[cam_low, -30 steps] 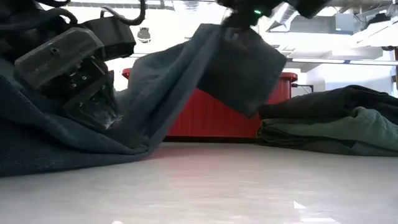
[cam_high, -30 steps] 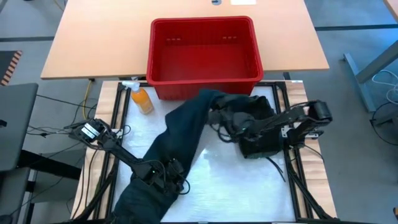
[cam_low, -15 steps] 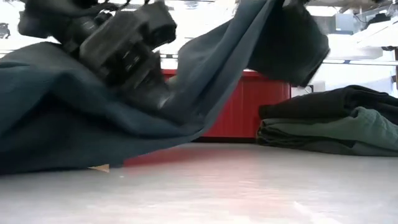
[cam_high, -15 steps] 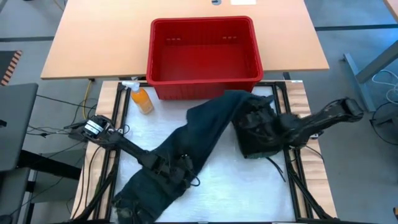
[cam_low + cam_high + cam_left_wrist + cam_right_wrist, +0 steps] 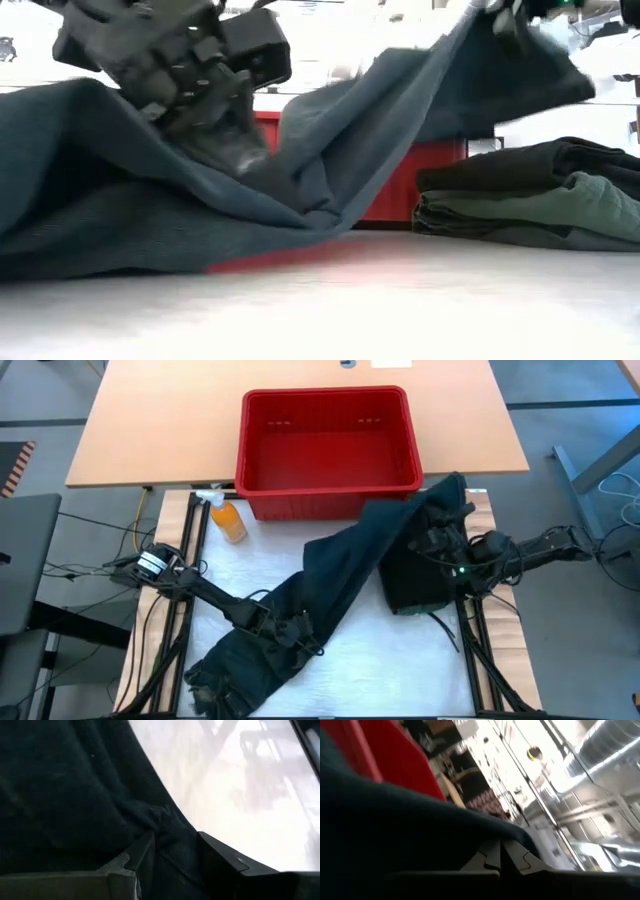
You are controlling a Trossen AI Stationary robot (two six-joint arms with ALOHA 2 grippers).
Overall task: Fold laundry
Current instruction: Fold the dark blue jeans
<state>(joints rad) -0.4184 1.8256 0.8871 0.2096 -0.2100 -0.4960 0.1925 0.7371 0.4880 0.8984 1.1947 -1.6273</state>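
The red basket stands at the far side of the work area, on the edge of the wooden desk, and in the high view nothing lies inside it. Beside its left corner an orange spray bottle lies on the white work surface. A long dark blue-green garment is stretched across this surface on a diagonal: its long axis goes from the near left corner, where the cloth is bunched, up to the far right, close to the right corner of the basket. In the low view the garment lies low on the left and climbs to the upper right. The left hand is near the lower part of the garment, and the left wrist view shows its two fingers clamped on a fold of the dark cloth. The right hand holds the raised far end; in the right wrist view its fingers are pressed together with the cloth between them. Under this raised end a stack of folded clothes, black on top and green below, rests at the right side of the surface, touching the black frame rail. The near right part of the white surface is bare, so the open room is there; the left edge is taken by the left arm and its cables.
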